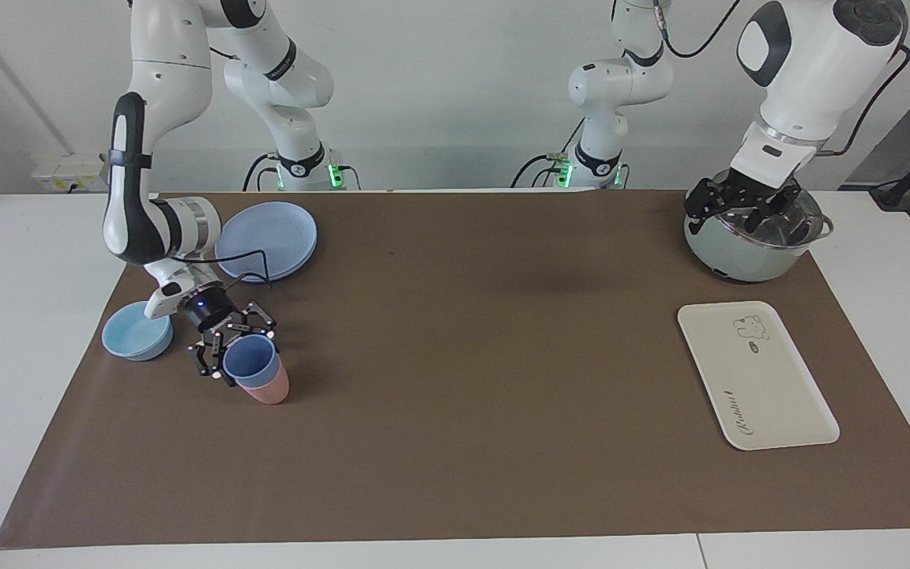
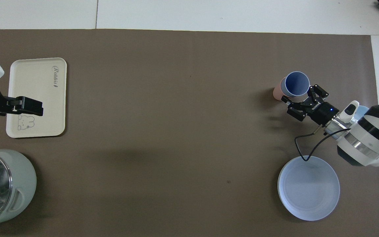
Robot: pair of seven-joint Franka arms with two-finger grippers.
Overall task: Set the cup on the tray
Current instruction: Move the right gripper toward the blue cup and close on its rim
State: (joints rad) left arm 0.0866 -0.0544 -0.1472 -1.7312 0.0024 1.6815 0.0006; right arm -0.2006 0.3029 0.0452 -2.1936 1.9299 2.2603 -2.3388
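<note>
The periwinkle-blue cup (image 1: 248, 360) (image 2: 296, 83) stands upright, nested inside a pink cup (image 1: 271, 391) (image 2: 277, 93), at the right arm's end of the brown mat. My right gripper (image 1: 235, 341) (image 2: 301, 96) is low and open, one finger on each side of the blue cup's rim on the side nearer the robots. I cannot tell whether it touches. The cream tray (image 1: 771, 395) (image 2: 35, 79) lies bare at the left arm's end. My left gripper (image 1: 739, 207) (image 2: 28, 107) waits open in the air over the tray.
A pale green pot (image 1: 739, 257) (image 2: 15, 184) stands nearer to the robots than the tray. A round blue plate (image 1: 265, 237) (image 2: 308, 187) and a light-blue bowl (image 1: 133, 333) (image 2: 361, 112) lie close to the cups, under and beside the right arm.
</note>
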